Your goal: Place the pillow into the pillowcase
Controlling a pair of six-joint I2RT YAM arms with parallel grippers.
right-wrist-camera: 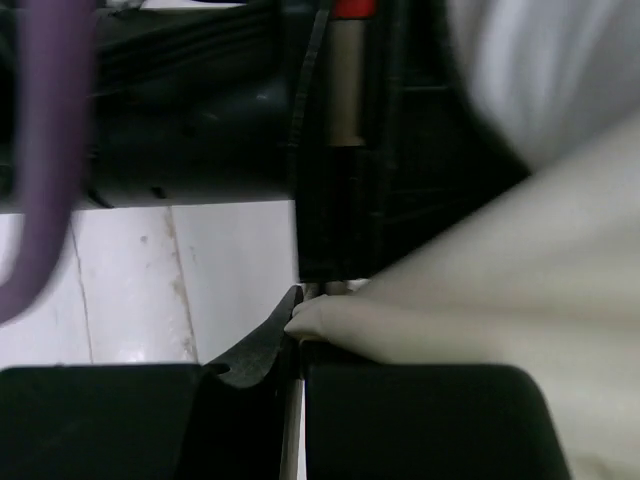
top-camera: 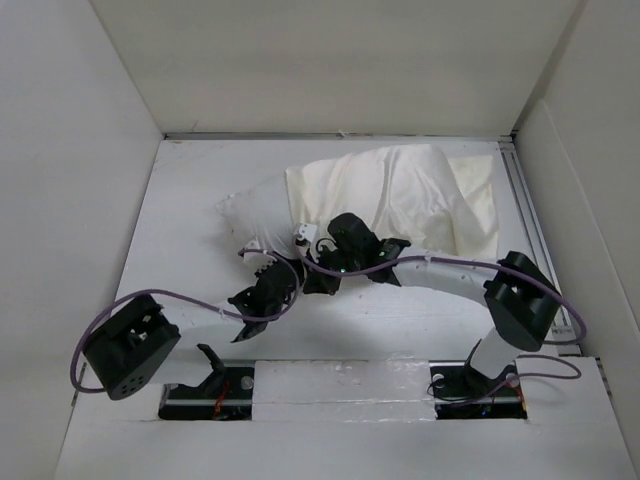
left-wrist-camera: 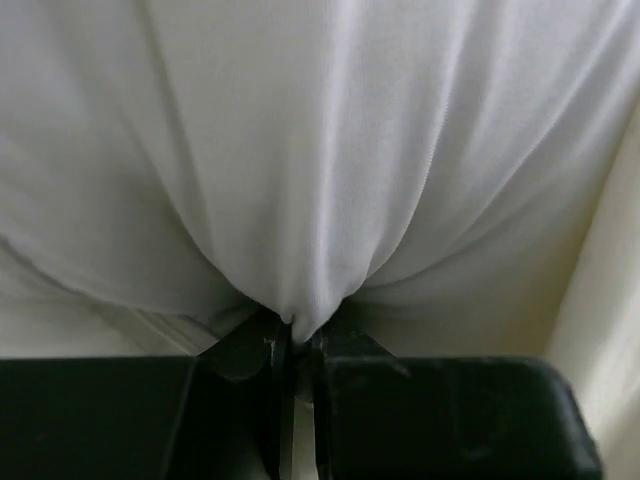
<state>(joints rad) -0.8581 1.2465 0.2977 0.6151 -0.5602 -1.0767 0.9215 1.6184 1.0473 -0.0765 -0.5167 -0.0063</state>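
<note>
The cream pillowcase (top-camera: 410, 195) lies wrinkled at the back middle and right of the table. The white pillow (top-camera: 250, 215) sticks out of its left side. My left gripper (top-camera: 268, 272) is at the pillow's near edge. In the left wrist view it (left-wrist-camera: 297, 330) is shut on a pinch of the white pillow fabric (left-wrist-camera: 300, 150), with the cream pillowcase (left-wrist-camera: 612, 300) at the right edge. My right gripper (top-camera: 318, 275) is close beside it. In the right wrist view it (right-wrist-camera: 300, 328) is shut on a fold of the pillowcase (right-wrist-camera: 480, 300), with the pillow (right-wrist-camera: 540, 60) above.
White walls enclose the table (top-camera: 200, 200) on the left, back and right. A metal rail (top-camera: 530, 220) runs along the right side. Purple cables (top-camera: 190, 298) loop over both arms. The left arm's black body (right-wrist-camera: 190, 110) is right in front of my right gripper.
</note>
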